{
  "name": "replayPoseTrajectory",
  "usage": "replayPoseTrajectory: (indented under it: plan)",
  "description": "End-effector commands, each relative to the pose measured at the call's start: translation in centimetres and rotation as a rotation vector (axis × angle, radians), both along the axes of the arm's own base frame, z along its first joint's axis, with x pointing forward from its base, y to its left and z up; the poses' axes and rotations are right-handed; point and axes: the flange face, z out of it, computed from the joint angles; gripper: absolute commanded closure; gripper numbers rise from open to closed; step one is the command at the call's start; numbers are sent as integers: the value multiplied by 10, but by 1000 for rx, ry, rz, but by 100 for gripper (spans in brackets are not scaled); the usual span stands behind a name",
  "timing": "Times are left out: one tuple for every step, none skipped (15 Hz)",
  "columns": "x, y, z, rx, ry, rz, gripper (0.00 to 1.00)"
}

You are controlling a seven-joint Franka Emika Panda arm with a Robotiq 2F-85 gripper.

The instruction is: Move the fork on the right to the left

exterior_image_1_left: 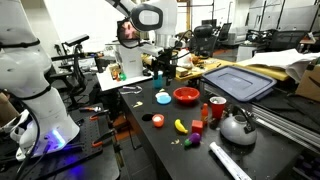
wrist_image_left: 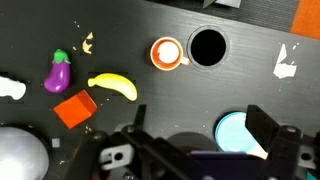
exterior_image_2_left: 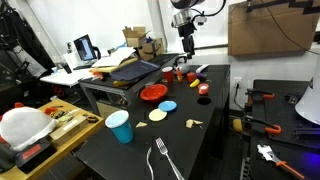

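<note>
Hovering over black table (exterior_image_1_left: 150, 150) in exterior view, your gripper (exterior_image_1_left: 160, 66) is hanging well apart from fork (exterior_image_1_left: 134, 88). In exterior view, fork (exterior_image_2_left: 165, 160) is lying near teal cup (exterior_image_2_left: 119, 127), untouched. Wrist view: your fingers (wrist_image_left: 268, 128) are standing spread, gripping nothing, above blue plate (wrist_image_left: 235, 130); banana (wrist_image_left: 113, 86) is lying beside orange block (wrist_image_left: 75, 108).

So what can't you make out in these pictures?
- Fork: only in an exterior view, small, handle meeting the bottom edge; no second fork shows.
- Blue disc, wrist view: partly hidden behind the gripper.
- Grey rounded object, wrist view: cut off by the corner, blurred.
- Small toys in an exterior view: too small to identify.
</note>
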Motion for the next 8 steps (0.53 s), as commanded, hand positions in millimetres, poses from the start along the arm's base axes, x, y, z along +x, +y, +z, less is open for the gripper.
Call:
replayPoseTrajectory:
  plan:
    - [2, 8, 16, 8, -55, 25, 0]
    - [3, 12, 19, 7, -64, 28, 0]
    - [4, 17, 21, 7, -49, 23, 0]
    - [4, 23, 20, 6, -29, 27, 0]
    - [6, 14, 11, -5, -32, 23, 0]
    - [7, 17, 12, -4, -32, 29, 0]
    - [8, 20, 12, -4, -32, 34, 0]
    - [8, 21, 12, -4, -32, 36, 0]
